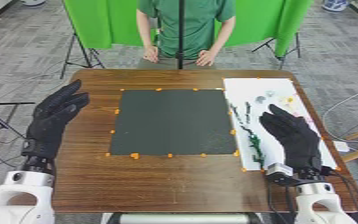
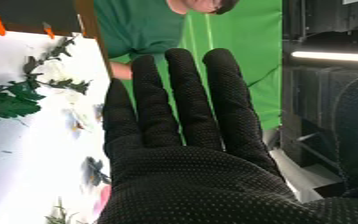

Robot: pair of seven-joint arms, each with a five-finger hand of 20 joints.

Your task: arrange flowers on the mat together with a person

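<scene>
Okay, I've the right hand open, straight-fingered, empty | left hand loosely open, empty | flowers on the sheet beside the mat | if I dip carelessly, my palm could crush petals

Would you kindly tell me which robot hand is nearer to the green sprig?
Right: the right hand is just right of the sprig, over the white sheet; the left hand is beyond the left edge of the mat.
</scene>
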